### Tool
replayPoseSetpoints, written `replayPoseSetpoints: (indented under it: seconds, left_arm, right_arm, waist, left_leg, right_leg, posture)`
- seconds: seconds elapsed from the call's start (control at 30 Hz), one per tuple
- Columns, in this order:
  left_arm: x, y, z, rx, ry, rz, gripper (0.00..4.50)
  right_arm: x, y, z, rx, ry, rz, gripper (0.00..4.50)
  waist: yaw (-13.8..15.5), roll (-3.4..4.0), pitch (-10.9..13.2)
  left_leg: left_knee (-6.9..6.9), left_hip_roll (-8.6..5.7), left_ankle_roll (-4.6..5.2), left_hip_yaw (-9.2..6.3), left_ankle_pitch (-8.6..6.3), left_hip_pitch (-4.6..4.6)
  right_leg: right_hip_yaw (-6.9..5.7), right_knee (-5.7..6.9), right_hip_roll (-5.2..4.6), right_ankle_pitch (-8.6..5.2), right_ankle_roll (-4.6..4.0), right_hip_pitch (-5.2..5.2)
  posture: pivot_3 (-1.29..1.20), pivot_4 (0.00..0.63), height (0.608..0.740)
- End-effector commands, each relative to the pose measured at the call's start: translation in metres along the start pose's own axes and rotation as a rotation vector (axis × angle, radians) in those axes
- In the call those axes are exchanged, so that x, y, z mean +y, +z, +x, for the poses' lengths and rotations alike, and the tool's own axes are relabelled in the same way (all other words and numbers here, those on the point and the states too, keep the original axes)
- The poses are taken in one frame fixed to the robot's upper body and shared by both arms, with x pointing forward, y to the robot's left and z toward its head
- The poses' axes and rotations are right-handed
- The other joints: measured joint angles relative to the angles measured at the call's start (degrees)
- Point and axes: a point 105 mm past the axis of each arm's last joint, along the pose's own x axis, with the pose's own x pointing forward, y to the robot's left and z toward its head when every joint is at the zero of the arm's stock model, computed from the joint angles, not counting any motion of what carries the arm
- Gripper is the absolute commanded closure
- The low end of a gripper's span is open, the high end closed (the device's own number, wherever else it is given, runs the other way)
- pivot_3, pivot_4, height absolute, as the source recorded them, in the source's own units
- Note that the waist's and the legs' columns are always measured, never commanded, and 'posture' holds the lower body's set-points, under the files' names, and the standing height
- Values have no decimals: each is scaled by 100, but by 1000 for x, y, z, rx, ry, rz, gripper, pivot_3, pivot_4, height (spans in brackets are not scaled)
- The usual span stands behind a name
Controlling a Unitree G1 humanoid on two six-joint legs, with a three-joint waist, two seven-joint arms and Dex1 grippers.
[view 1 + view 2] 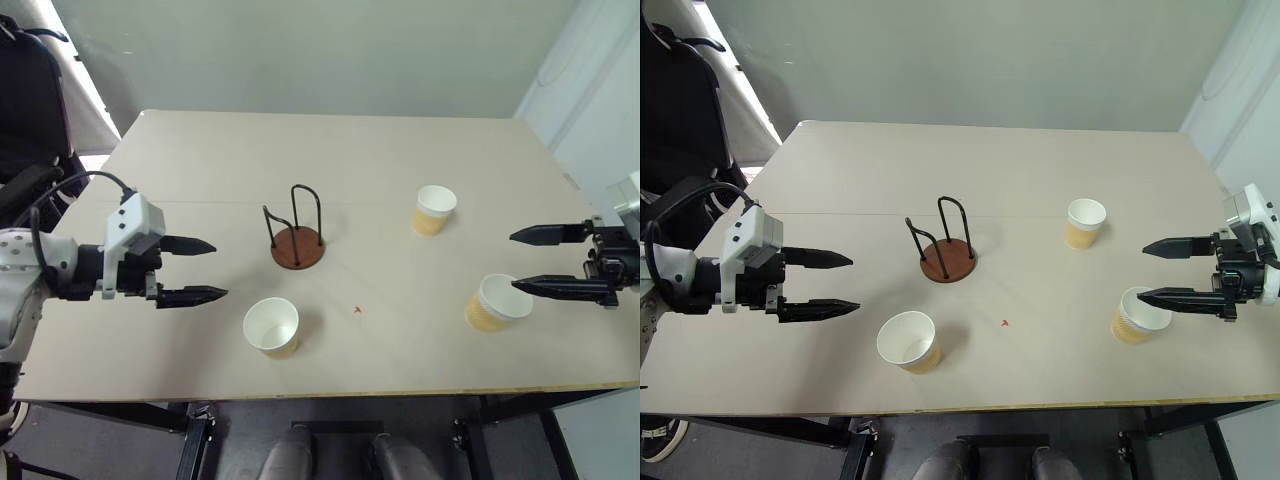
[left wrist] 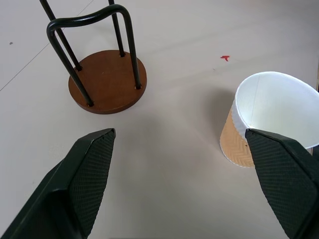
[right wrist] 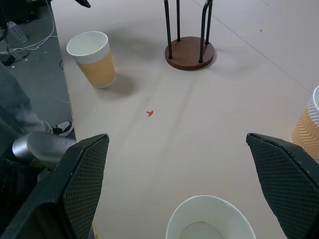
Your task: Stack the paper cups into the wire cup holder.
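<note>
A pale beige tabletop (image 1: 400,150) fills most of the head camera's frame, smooth and matte, with a thin seam running across it. Nearest the front edge, lower centre, a paper cup (image 1: 272,327) stands upright, tapered, white inside with a white rim band and a ribbed tan-yellow wall. To its right lies a tiny red mark (image 1: 357,310). At lower right a second paper cup (image 1: 497,303) stands just under the right gripper (image 1: 527,261), whose two slim black fingers are spread wide and empty, pointing toward the middle of the frame. At mid left the left gripper (image 1: 208,269) hangs over bare table, its textured black fingers likewise wide apart and holding nothing. In the centre sits the wire cup holder (image 1: 297,246), a round reddish-brown wooden disc with two upright black wire loops, and no cup inside it. Farther back, right of centre, stands the third paper cup (image 1: 434,210). The task appears not yet begun: all three cups stand apart on the table, and each is still to be lifted and set inside the loops.
</note>
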Motion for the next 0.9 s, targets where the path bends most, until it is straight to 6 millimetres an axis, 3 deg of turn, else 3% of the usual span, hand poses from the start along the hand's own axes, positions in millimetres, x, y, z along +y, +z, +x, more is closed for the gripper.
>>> replayPoseSetpoints:
  seconds: [0.03,0.3,0.4,0.47,0.53,0.67,0.9]
  left_arm:
    - [6,12,-9,-20,46,51,25]
    - [20,12,-11,-13,117,67,25]
    - [46,14,-6,-36,245,65,25]
    - [60,13,14,-65,293,17,25]
    - [61,8,30,-49,278,10,25]
    - [59,13,41,-72,251,4,25]
    - [55,23,31,-73,211,34,25]
  right_arm:
    - [1,8,-5,9,-15,-40,0]
    - [0,10,-5,-1,-23,-42,0]
    - [0,10,-5,-2,-25,-43,0]
    - [0,10,-5,-3,-30,-44,0]
    - [0,10,-5,-3,-31,-44,0]
    - [5,16,-8,-23,-19,-52,0]
    - [12,19,-11,-29,-11,-59,0]
  waist:
    - [0,0,0]
    - [2,0,0]
    - [11,0,0]
    - [60,2,1]
    - [56,3,1]
    - [9,-7,6]
    - [-4,-6,7]
  left_leg:
    - [0,0,0,0,0,0]
    - [0,0,0,0,0,1]
    - [1,0,0,-1,0,1]
    - [5,0,1,-2,2,5]
    - [9,-1,1,-2,6,7]
    - [9,-1,1,-1,6,-14]
    - [3,-1,-10,-1,14,-16]
  right_leg:
    - [0,0,0,0,0,0]
    - [0,1,0,0,0,0]
    - [0,0,0,0,0,0]
    - [-1,3,0,1,0,7]
    - [-1,4,-2,6,-1,10]
    - [-2,-3,-1,11,6,-5]
    - [-1,-6,3,3,19,-8]
  posture:
    - [0,150,740]
    - [0,150,740]
    - [0,150,740]
    - [0,150,740]
    - [0,150,740]
    - [0,150,740]
    - [0,150,740]
